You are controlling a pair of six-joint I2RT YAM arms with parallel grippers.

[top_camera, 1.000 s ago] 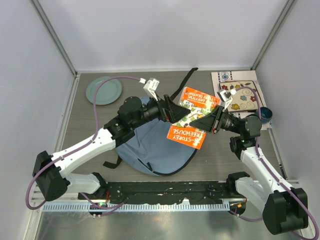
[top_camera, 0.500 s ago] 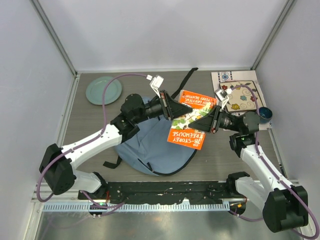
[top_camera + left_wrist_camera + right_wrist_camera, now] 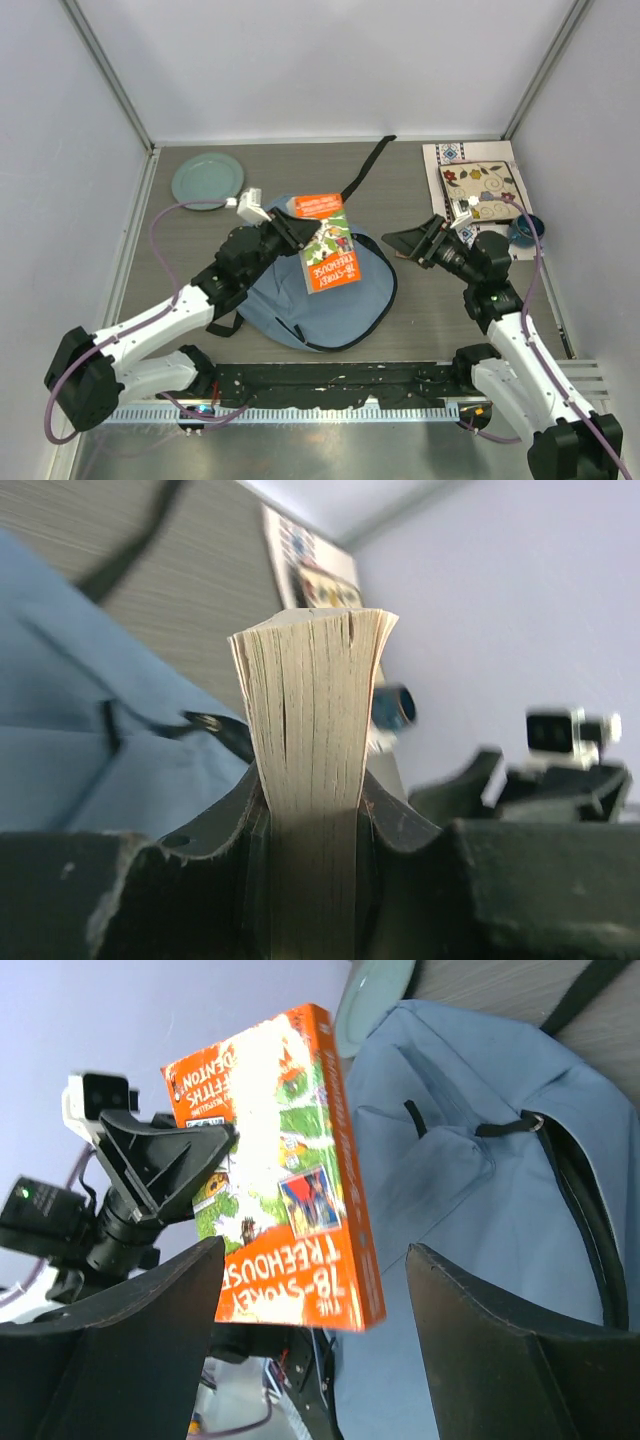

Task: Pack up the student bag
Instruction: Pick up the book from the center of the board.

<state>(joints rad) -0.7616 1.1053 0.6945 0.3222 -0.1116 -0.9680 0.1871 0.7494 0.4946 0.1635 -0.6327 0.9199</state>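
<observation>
The student bag (image 3: 330,305) lies flat in the middle of the table, light blue-grey with a dark zipper line. Above it hangs an orange paperback book (image 3: 331,258), pinched at its left edge by my left gripper (image 3: 303,233). In the left wrist view the book's page edge (image 3: 310,710) stands clamped between both jaws of the left gripper (image 3: 312,800), with the bag (image 3: 60,740) below. My right gripper (image 3: 404,241) stands open to the right of the book, apart from it. Seen from the right wrist, the book (image 3: 285,1170) floats beyond the right gripper's (image 3: 315,1260) spread fingers, over the bag (image 3: 470,1180).
A green plate (image 3: 207,180) sits at the back left. A patterned flat board (image 3: 482,186) and a small blue cup (image 3: 525,229) are at the back right. The bag's black strap (image 3: 366,169) trails toward the back wall.
The right gripper opened, released the book and drew back to the right. The left gripper closed on the book and carried it left, over the bag.
</observation>
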